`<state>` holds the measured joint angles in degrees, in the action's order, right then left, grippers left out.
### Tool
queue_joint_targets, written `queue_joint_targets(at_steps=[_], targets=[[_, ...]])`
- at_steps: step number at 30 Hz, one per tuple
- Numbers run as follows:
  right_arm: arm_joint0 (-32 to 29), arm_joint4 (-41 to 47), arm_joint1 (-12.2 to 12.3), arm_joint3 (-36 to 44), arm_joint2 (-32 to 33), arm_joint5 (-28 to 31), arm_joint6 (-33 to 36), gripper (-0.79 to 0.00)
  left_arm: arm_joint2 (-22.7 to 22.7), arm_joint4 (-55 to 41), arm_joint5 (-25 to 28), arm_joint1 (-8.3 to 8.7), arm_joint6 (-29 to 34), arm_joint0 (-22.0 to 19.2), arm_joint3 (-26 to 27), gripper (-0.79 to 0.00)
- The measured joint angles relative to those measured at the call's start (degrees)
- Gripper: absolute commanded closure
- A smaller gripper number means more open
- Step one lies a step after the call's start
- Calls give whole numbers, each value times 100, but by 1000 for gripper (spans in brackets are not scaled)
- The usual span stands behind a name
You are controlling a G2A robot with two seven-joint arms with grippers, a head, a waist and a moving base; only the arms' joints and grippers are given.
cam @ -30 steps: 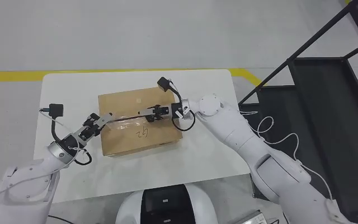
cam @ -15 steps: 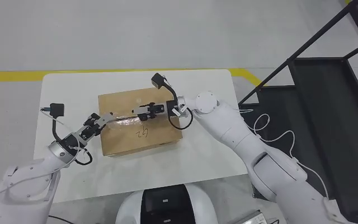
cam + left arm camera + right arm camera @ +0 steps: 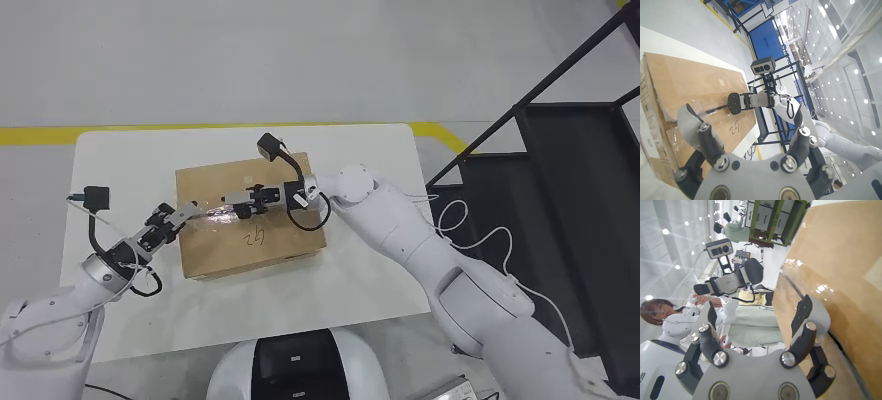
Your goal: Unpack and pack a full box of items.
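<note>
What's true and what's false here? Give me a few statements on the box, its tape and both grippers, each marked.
1. The cardboard box sits on the white table with its top flaps lying flat. True.
2. The right gripper is shut on a strip of tape. False: it is open, over the middle of the box top along the seam, holding nothing.
3. The left gripper is open at the end of the seam nearest its own arm. True.
4. The seam between the flaps is bare cardboard. False: glossy clear tape runs along it.
</note>
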<state>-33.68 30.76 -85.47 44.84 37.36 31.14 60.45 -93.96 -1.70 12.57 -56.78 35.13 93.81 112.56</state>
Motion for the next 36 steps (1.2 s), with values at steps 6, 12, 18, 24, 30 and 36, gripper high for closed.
queue_joint_targets(at_steps=[6,12,18,24,30,36], targets=[[190,-71,-221,-320,-230,-121,136,-785,-159,-153,62,-2,-28,87,-21,-785],[369,-250,-505,-749,-495,-107,23,-785,-321,-181,36,-11,-192,259,43,-785],[524,5,-753,-1072,-513,281,187,-785,-558,-249,61,-12,-204,444,92,-785],[647,448,-776,-1248,-220,606,498,-785,-493,-387,108,-24,-50,559,161,-785],[515,658,-485,-1047,341,736,537,-785,-123,-497,259,-36,247,274,44,-785],[122,236,107,-577,1152,646,606,-785,233,-589,302,-44,584,-59,-103,-785]])
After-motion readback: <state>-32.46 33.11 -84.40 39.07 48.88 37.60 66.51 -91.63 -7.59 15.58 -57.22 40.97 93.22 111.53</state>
